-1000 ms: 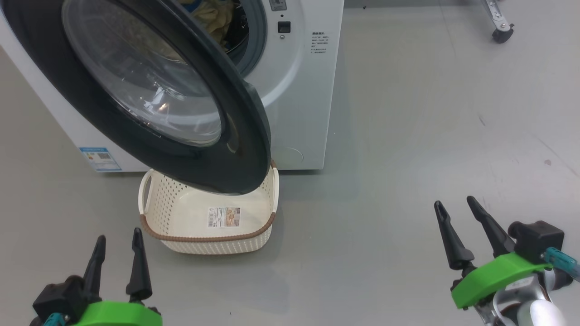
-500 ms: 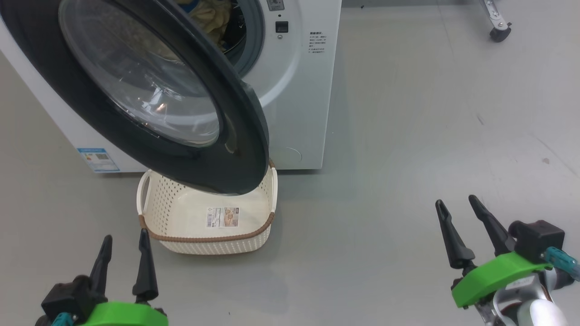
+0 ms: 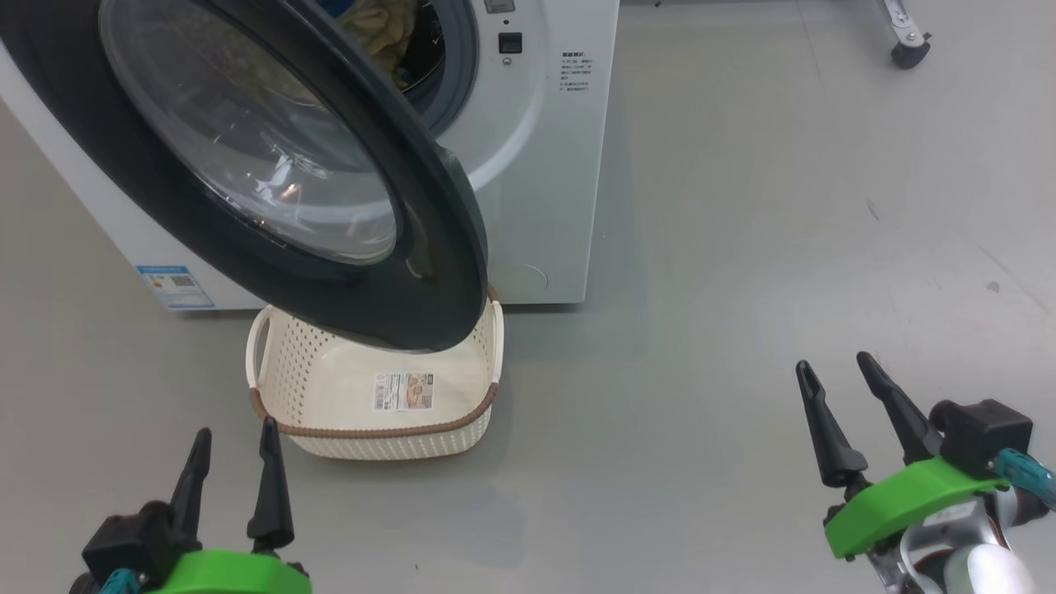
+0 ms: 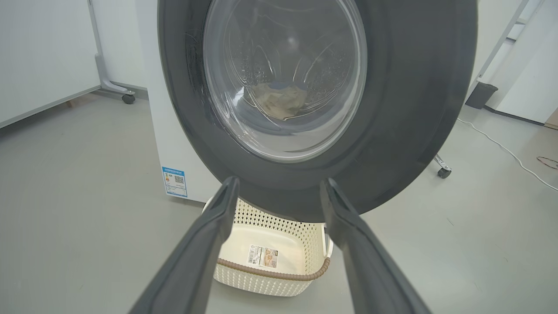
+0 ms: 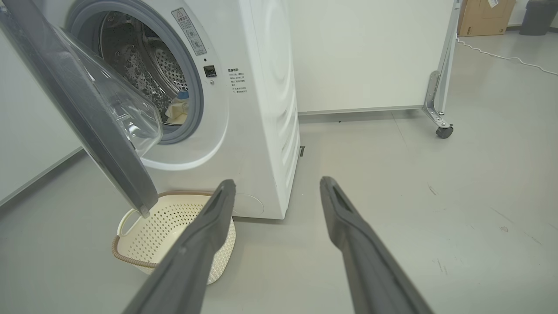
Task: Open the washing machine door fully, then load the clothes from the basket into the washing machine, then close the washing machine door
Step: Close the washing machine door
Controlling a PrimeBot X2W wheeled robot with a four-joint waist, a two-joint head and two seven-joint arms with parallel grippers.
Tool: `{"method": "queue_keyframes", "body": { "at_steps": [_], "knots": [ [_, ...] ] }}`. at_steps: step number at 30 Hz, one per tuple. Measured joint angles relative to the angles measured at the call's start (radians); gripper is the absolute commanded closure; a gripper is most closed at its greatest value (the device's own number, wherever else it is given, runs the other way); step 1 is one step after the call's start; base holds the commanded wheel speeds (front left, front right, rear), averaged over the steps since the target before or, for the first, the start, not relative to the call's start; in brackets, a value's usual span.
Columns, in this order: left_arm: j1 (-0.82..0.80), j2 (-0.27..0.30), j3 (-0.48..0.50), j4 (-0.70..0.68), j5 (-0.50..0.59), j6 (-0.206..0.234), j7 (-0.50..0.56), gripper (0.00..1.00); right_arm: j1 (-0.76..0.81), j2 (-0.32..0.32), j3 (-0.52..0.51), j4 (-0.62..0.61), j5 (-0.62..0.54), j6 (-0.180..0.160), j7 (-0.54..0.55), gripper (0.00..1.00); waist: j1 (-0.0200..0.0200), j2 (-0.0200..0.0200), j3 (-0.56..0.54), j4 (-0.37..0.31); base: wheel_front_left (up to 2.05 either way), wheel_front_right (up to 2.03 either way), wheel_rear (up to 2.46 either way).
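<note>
The washing machine door hangs partly open above the basket, which sits on the floor against the washing machine. The clothes lie inside the drum. The left gripper and the right gripper hover with fingers spread, holding nothing.

The washer is a white front-loader with a blue label low on its front. Its door, a glossy black rim round a bulging clear glass bowl, stands partly open, its lower edge hanging above the basket. The basket, cream and perforated with a brown rim band and white handles, sits upright just before the washer, a sticker on its bare bottom. The clothes, pale yellow with some blue, lie inside the steel drum.
</note>
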Motion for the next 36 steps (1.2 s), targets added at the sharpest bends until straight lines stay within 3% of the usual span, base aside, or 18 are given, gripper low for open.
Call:
{"method": "queue_keyframes", "body": {
  "at_steps": [6, 7, 8, 10, 36],
  "knots": [
    [-0.005, 0.000, -0.016, 0.000, 0.000, 0.000, 0.000, 0.00, 0.000, 0.000, -0.013, 0.001, 0.001, 0.000, 0.000, 0.00, 0.0000, 0.0000, 0.006, 0.016, 0.00, 0.00, 0.00],
    [-0.006, 0.000, -0.020, 0.000, 0.000, 0.000, 0.000, 0.00, 0.000, 0.000, -0.015, 0.002, 0.002, 0.000, 0.000, 0.18, 0.0000, 0.0000, 0.007, 0.021, 0.00, 0.00, 0.00],
    [-0.008, 0.000, -0.023, 0.000, 0.000, 0.000, 0.001, 0.00, -0.001, 0.000, -0.016, 0.003, 0.002, 0.000, 0.000, 0.58, 0.0000, 0.0000, 0.010, 0.027, 0.00, 0.00, 0.00],
    [-0.015, 0.000, -0.029, 0.001, 0.000, -0.001, 0.001, 0.00, -0.003, 0.000, -0.019, 0.013, 0.002, 0.000, -0.001, 1.00, 0.0001, 0.0000, 0.014, 0.041, 0.00, 0.00, 0.00],
    [-0.126, -0.021, -0.133, 0.112, 0.000, -0.072, -0.010, 0.00, -0.323, -0.002, 0.029, 0.318, 0.027, 0.000, -0.090, 1.00, 0.0002, 0.0000, 0.025, 0.329, 0.00, 0.00, 0.00]
  ]
}}
